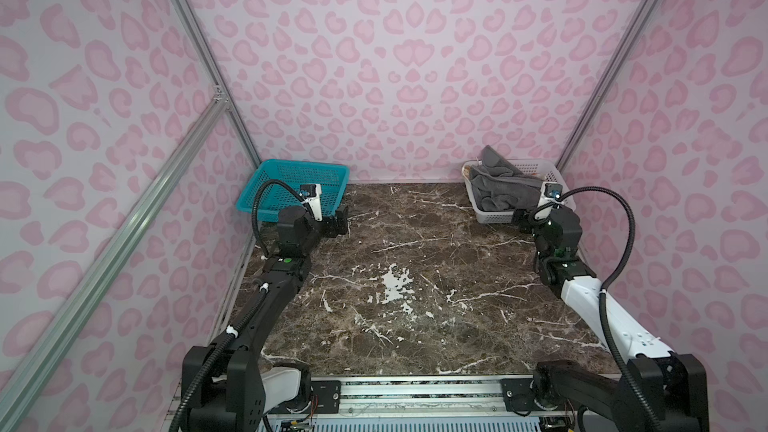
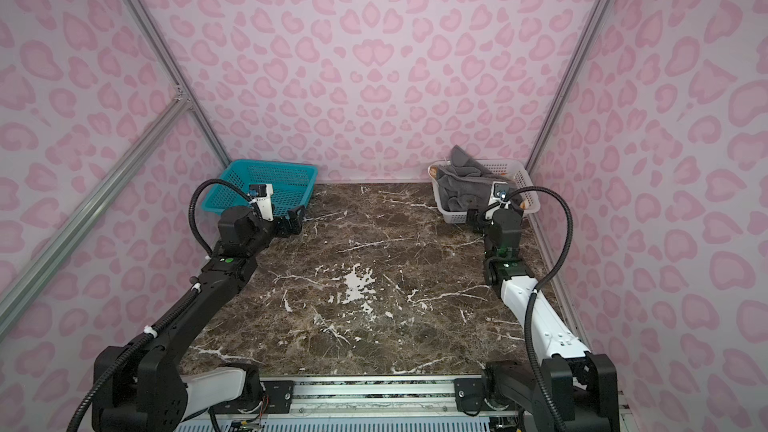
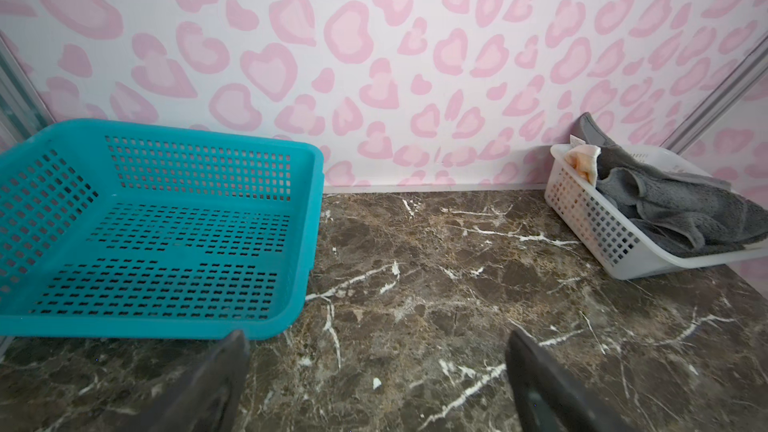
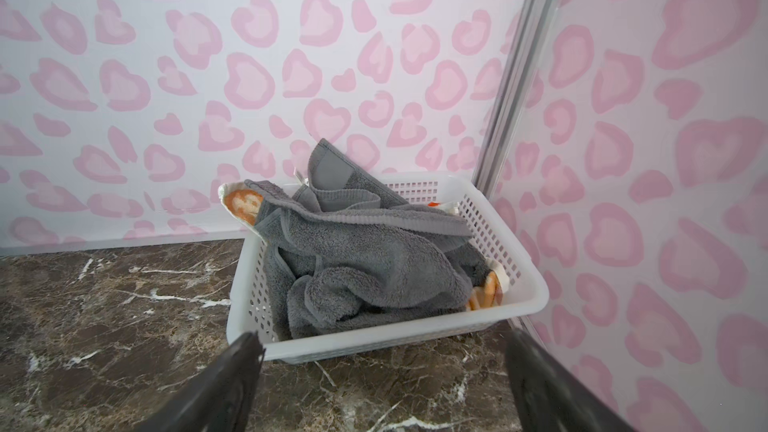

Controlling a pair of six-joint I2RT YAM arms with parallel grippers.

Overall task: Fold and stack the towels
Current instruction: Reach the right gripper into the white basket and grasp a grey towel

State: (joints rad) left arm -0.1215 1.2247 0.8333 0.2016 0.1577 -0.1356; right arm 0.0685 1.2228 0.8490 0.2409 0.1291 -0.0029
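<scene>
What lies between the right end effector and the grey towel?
Bare marble table, then the white basket's near wall, between right end effector and grey towel; the right wrist view shows it.

Both my arms stretch out ahead, grippers held well above the table. My left arm (image 1: 266,301) slants inward, its wrist turned so the left gripper (image 3: 376,367) points forward and toward the middle, jaws spread wide. My right arm (image 1: 590,301) runs up the right side; the right gripper (image 4: 384,359) faces ahead, angled slightly inward, jaws likewise wide apart.
</scene>
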